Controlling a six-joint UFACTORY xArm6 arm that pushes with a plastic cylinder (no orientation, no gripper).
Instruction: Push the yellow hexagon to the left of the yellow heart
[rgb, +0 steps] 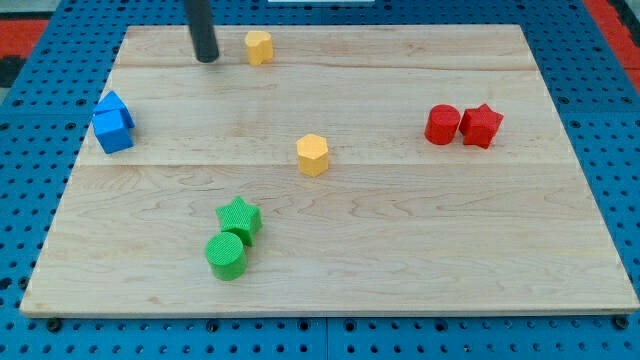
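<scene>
My tip (207, 58) is moving near the board's top edge, just left of the yellow heart (259, 47) – apparently not touching. The yellow hexagon (312, 155) sits mid-board, well below. There is no claw – only a rod.

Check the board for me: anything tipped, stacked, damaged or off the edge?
Nothing stands out. All blocks sit flat on the wooden board. The yellow hexagon is alone mid-board, the yellow heart near the view's top edge. My tip is moving just left of the heart, touching nothing.

Yellow hexagon (312, 155), yellow heart (259, 47)
</scene>
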